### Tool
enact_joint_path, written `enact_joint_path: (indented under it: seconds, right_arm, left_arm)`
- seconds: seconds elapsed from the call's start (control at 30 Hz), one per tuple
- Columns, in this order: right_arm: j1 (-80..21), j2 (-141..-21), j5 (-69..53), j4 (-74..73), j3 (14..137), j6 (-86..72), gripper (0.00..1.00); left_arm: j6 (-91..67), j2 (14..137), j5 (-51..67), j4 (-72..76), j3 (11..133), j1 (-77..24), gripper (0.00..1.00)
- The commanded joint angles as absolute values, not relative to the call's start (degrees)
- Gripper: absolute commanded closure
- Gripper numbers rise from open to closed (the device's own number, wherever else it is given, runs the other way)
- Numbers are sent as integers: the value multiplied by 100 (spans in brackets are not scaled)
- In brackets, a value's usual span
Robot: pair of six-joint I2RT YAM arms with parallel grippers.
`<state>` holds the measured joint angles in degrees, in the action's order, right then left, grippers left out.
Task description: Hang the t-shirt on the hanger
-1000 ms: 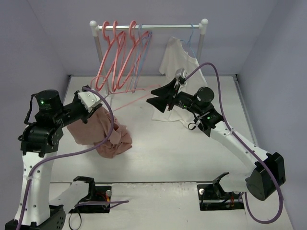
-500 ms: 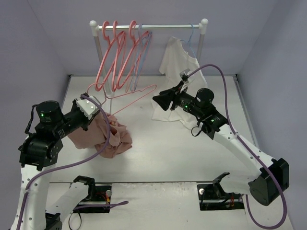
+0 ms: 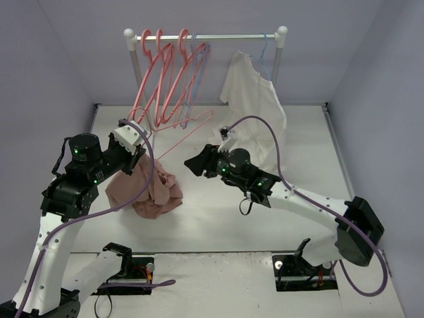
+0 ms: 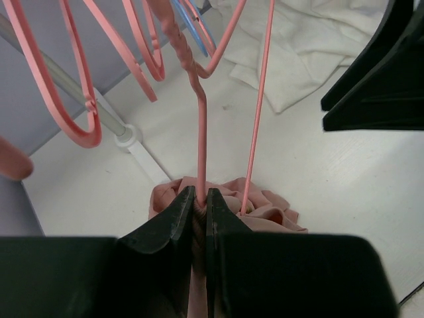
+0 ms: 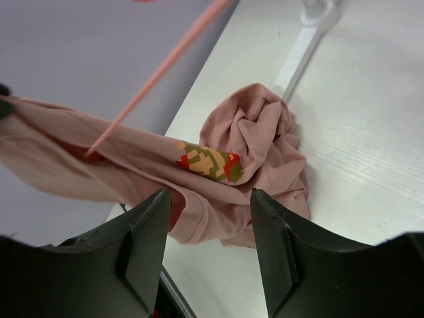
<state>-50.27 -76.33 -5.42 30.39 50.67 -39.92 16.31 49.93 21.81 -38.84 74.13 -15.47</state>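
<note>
At the left of the worktop (image 3: 218, 225), left pincer (image 4: 197, 199) clenched on the neck of the coral-pink hanger (image 4: 201, 132), pink cloth just under the fingertips. Beneath, the salmon t-shirt (image 3: 151, 191) in a bunched heap on the worktop, one part drawn up toward that pincer, one hanger arm poking into the fabric. Right of the heap, right pincer (image 5: 209, 195) released, jaws apart, nothing between them, printed chest patch in plain sight below. Behind, spare hangers (image 3: 165, 79) and a white shirt (image 3: 255, 99) on the rack (image 3: 205, 37).
</note>
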Motion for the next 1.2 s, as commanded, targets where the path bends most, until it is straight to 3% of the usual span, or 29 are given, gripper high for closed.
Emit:
enact_joint_path:
  seconds: [0.0, 0.3, 0.9, 1.0, 1.17]
  right_arm:
    - [-5281, -8128, -229, 3954, 5501, -4745, 52]
    - [-5828, -8942, -430, 4087, 6050, -4907, 50]
    - [-5968, -9931, -967, 4201, 6231, -4992, 52]
    - [-5948, -9870, -908, 4187, 6056, -4932, 58]
    - [-5636, -9421, -737, 4013, 5511, -4725, 78]
  left_arm:
    - [1397, 4948, 1960, -3190, 7558, -1635, 100]
    - [1409, 4957, 2009, -3188, 7539, -1655, 100]
    - [1406, 4913, 2188, -3155, 7427, -1758, 100]
    - [1466, 4808, 2055, -3174, 7373, -1758, 100]
    - [1690, 4702, 1860, -3369, 7392, -1758, 100]
